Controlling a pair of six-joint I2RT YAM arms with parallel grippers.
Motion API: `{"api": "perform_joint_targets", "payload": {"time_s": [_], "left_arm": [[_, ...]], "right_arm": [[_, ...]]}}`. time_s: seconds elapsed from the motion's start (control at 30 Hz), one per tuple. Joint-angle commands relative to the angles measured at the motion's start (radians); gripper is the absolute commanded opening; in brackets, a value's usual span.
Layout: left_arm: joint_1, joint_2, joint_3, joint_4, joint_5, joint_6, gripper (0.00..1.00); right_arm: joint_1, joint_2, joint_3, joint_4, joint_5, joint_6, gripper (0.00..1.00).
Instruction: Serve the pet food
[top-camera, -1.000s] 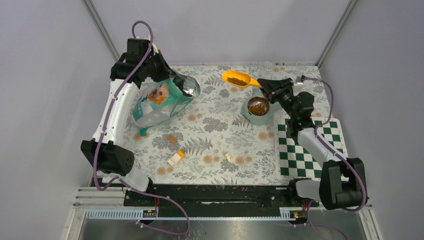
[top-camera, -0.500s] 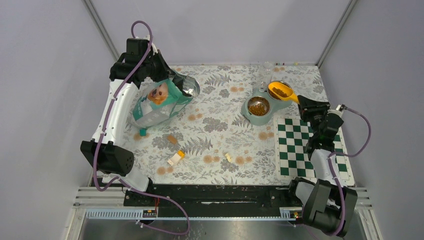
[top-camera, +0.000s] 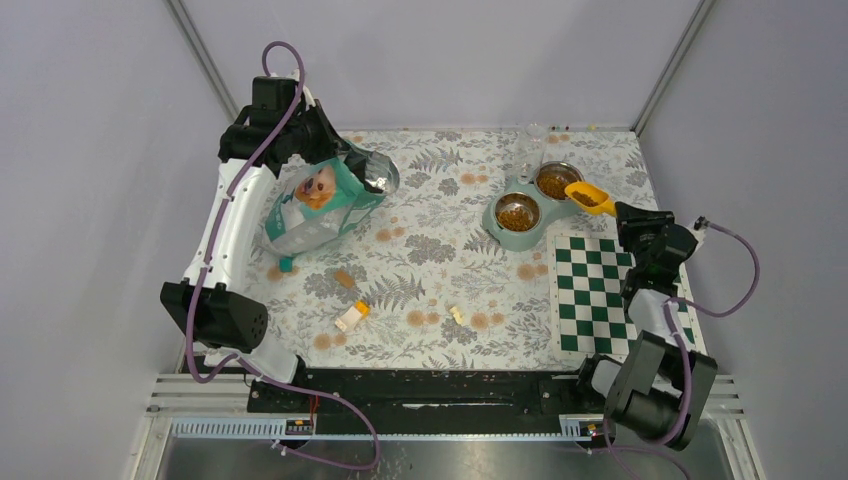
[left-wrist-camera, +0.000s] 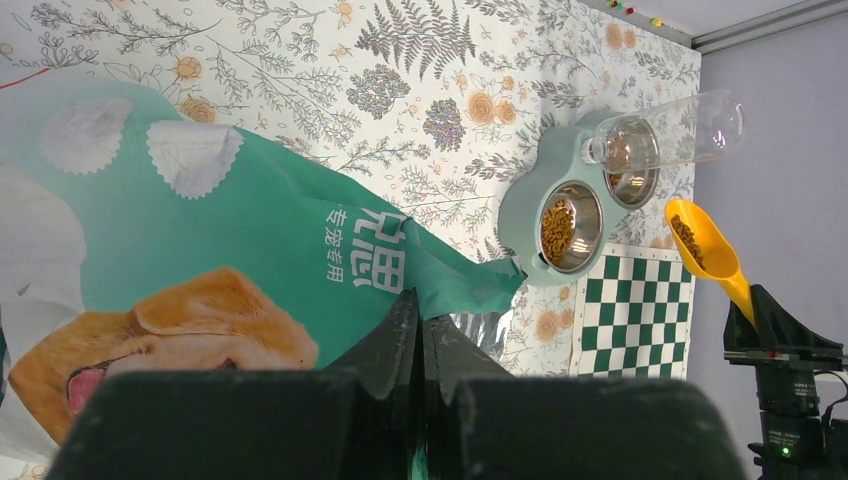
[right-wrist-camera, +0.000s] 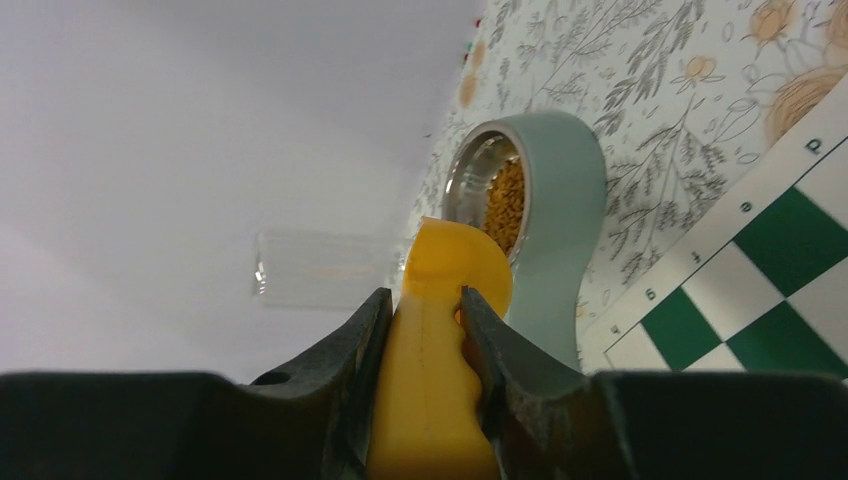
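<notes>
Kibble (top-camera: 587, 199) lies in the yellow scoop (top-camera: 576, 188). The scoop's long axis runs straight out from the right jaws, its mouth pointing away from them toward the teal feeder (top-camera: 497, 228). These jaws are clamped tight on its handle. More kibble sits in both feeder bowls just beyond the scoop's tip. The right wrist view shows only the scoop's back and hides its load, while the left wrist view shows the load plainly. Left jaws, well apart from the feeder, are closed almost flush, pinching the top edge of the teal bag (top-camera: 325, 200) on the tabletop (top-camera: 440, 260).
</notes>
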Motion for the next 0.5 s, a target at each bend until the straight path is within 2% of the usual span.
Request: {"api": "perform_joint_targets", "payload": {"time_s": [0.0, 0.2, 0.47], "left_arm": [[0.004, -0.09, 0.015, 0.12, 0.005, -0.001, 0.0], [0.006, -0.077, 0.019, 0.121, 0.007, -0.003, 0.0], [0.005, -0.069, 0.02, 0.121, -0.001, -0.004, 0.0]], "right_arm": [[-0.004, 0.06, 0.091, 0.016, 0.05, -0.134, 0.0], [-0.003, 0.177, 0.184, 0.034, 0.042, -0.183, 0.0], [0.042, 0.256, 0.335, -0.073, 0.096, -0.34, 0.0]]}}
